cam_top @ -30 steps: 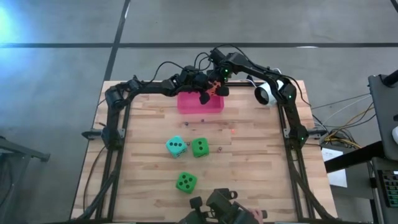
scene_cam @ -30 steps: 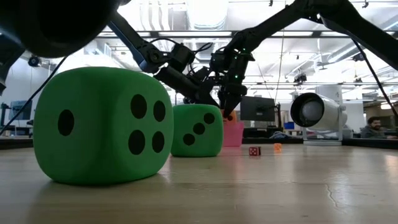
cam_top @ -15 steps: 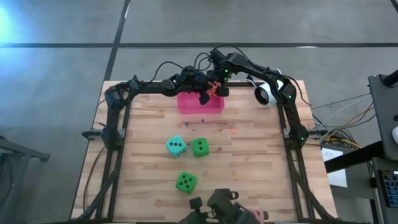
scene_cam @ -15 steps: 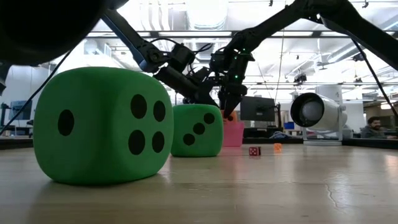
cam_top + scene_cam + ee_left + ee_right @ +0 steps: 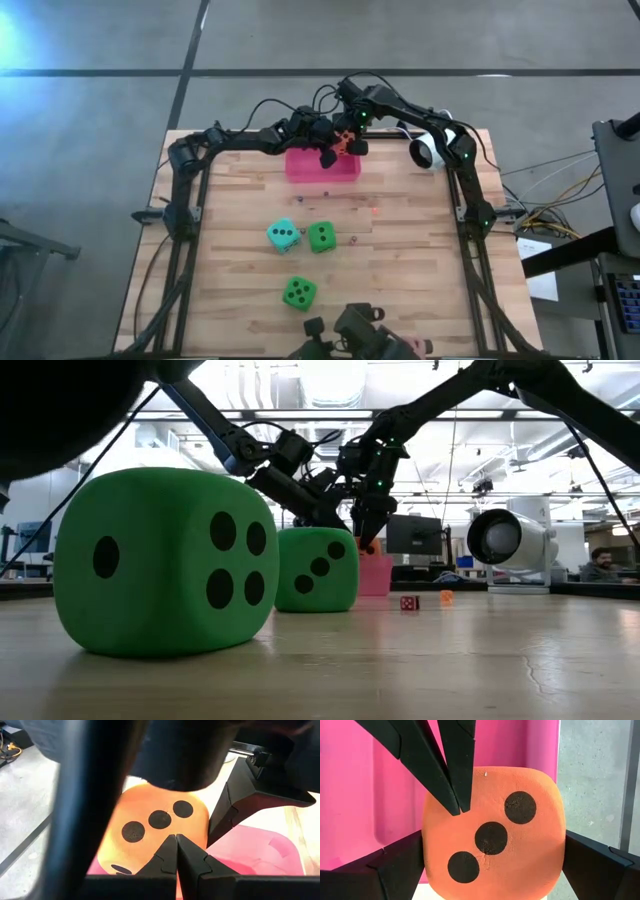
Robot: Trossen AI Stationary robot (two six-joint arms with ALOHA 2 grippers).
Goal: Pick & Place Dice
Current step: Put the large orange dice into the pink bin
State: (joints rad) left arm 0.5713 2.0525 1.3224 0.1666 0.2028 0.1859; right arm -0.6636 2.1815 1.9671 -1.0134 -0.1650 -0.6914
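The orange die (image 5: 492, 835), three dark pips facing the camera, sits between my right gripper's (image 5: 492, 857) fingers above the far right corner of the pink bin (image 5: 310, 168). My left gripper (image 5: 176, 842) is shut, and its pointed tips stand at the die's three-pip face. The teal die (image 5: 283, 235) and a green die (image 5: 321, 237) rest side by side on the table's middle. The second green die (image 5: 299, 292) lies nearer the near edge and looms large in the low view (image 5: 165, 560). My right gripper pinches the orange die by two opposite side faces, one finger (image 5: 395, 865) on each side (image 5: 432, 860), coming from above and pointing down. The die is lifted clear above the pink bin. My left gripper's shut tips (image 5: 457, 810) overlap the die's pip face; I cannot tell whether they touch.
A white round device (image 5: 425, 150) stands at the table's far right corner. Tiny red (image 5: 409, 602) and orange (image 5: 446, 597) dice lie on the wood in front of the bin. A dark object (image 5: 350, 335) sits at the near edge. A person (image 5: 600, 563) is in the room behind.
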